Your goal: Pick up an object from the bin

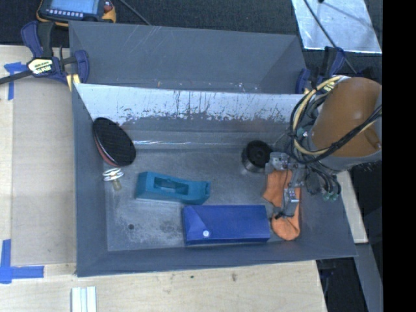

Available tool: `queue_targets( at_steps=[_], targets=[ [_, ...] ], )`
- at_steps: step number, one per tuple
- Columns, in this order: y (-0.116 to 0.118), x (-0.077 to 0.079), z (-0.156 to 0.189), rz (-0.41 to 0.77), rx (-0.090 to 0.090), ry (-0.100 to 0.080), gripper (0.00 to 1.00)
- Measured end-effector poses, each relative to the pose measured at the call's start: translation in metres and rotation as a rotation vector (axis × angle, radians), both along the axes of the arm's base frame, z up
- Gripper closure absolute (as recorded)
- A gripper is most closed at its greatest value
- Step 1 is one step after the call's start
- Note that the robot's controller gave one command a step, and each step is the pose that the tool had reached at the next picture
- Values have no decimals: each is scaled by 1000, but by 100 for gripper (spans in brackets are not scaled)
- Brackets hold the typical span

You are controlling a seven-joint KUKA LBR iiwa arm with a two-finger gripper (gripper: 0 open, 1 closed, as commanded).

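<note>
Your jaws are over the floppy orange thing (286,228); I cannot tell if they are apart. Grab its middle, clear of the flat blue box (224,225) beside them.

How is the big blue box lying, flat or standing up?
Flat. The blue box lies on the floor of the bin with its broad face turned up, by the front wall.

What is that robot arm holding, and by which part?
Cannot tell. The gripper is down on an orange cloth-like thing at the right end of the bin; no hold shows.
</note>
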State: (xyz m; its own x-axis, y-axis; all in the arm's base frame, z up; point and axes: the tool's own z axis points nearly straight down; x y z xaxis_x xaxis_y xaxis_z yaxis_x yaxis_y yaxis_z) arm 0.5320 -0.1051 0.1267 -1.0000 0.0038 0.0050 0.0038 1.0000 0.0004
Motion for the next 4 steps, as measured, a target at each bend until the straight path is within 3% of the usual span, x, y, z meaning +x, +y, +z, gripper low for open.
queue_targets(
  at_steps=[1,2,3,4],
  targets=[
    [0,2,5,3,-1,-8,0],
    [-9,20,-14,218,-2,-12,0],
    [-30,49,-43,598,-1,-10,0],
    [-38,55,-55,656,14,-11,0]
  ],
)
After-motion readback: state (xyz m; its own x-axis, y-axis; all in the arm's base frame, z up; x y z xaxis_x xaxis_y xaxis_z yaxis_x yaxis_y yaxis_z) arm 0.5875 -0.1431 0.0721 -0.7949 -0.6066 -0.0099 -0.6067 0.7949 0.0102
